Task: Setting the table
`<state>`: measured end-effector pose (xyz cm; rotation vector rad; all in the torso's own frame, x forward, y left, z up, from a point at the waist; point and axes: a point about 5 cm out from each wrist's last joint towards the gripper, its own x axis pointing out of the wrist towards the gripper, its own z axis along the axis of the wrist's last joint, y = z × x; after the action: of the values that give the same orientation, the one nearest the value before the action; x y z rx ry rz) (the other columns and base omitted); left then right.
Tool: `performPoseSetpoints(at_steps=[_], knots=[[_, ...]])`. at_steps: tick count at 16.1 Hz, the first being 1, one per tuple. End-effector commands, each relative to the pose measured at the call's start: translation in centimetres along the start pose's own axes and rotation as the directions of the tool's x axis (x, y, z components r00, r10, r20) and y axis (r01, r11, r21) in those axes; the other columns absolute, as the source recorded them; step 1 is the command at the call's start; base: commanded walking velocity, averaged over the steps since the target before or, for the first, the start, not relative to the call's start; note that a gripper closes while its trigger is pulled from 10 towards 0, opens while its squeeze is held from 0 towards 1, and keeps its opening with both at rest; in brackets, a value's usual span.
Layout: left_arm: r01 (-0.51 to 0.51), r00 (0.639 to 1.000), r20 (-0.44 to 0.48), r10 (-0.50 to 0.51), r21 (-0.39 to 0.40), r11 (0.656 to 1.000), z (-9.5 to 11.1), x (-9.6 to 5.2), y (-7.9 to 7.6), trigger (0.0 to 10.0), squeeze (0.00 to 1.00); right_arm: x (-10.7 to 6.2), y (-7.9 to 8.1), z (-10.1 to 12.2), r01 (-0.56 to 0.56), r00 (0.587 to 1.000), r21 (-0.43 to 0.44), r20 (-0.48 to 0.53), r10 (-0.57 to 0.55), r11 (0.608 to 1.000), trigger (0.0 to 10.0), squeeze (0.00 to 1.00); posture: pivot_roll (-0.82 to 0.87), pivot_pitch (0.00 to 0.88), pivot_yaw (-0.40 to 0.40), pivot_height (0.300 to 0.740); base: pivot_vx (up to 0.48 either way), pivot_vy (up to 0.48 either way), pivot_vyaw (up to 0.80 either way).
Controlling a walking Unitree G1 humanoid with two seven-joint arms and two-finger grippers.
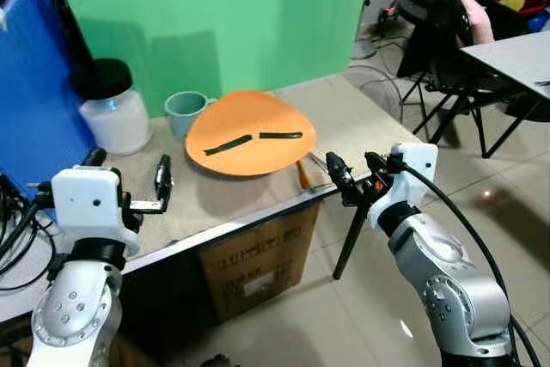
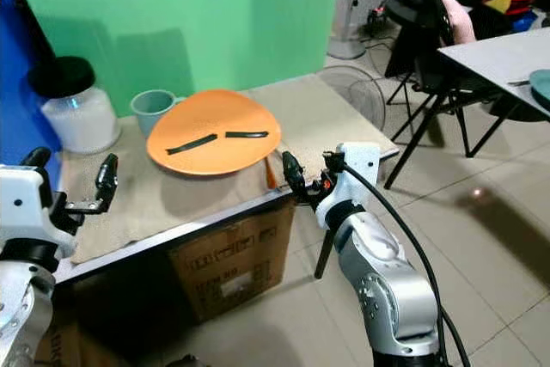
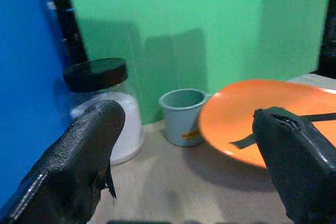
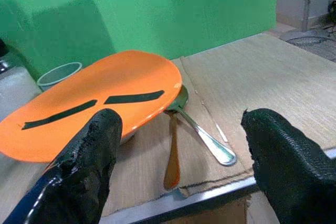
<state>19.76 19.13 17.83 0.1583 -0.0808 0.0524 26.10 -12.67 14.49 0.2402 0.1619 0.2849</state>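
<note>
An orange plate (image 1: 249, 131) with two dark strips on it lies on the cloth-covered table (image 1: 361, 118). A teal cup (image 1: 185, 109) stands just behind it, next to a black-lidded jar (image 1: 114, 113) of white powder. By the plate's near edge lie a silver spoon (image 4: 202, 132) and an orange-handled utensil (image 4: 172, 153), their heads tucked under the rim. My left gripper (image 1: 129, 169) hovers open over the table's left part, facing the cup. My right gripper (image 1: 357, 171) is open at the table's front edge, just short of the spoon. Both hold nothing.
A blue board (image 1: 30, 83) stands at the left, with a green screen behind the table. A cardboard box (image 1: 258, 255) sits under the table. A black chair (image 1: 447, 40) and a grey table (image 1: 516, 53) stand on the tiled floor to the right.
</note>
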Motion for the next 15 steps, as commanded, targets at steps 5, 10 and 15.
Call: performPoseSetpoints(at_steps=[5, 10, 15], knots=[[0.023, 0.999, 0.025, -0.023, 0.006, 1.0, 0.6, 0.1, -0.4, 10.0, 0.0, 0.2, -0.4, 0.6, 0.007, 1.0, 0.0, 0.011, -0.007, 1.0, 10.0, 0.0, 0.04, 0.0, 0.027, 0.74, 0.362, 0.0, -0.64], [0.015, 1.0, 0.016, -0.015, 0.016, 1.0, 0.8, 0.1, 0.0, 10.0, 0.0, 0.7, -0.1, 1.1, -0.046, 0.999, -0.014, 0.022, 0.047, 0.999, 10.0, 0.0, 0.05, 0.0, 0.027, 0.74, 0.357, 0.0, 0.0], [-0.054, 0.996, 0.073, 0.05, 0.053, 0.997, 2.6, -0.6, 0.9, 10.0, 0.0, 0.7, 1.3, 1.6, -0.221, 0.975, 0.017, 0.02, 0.221, 0.975, 10.0, 0.0, 0.07, 0.0, 0.018, 0.74, 0.118, 0.0, 0.0]])
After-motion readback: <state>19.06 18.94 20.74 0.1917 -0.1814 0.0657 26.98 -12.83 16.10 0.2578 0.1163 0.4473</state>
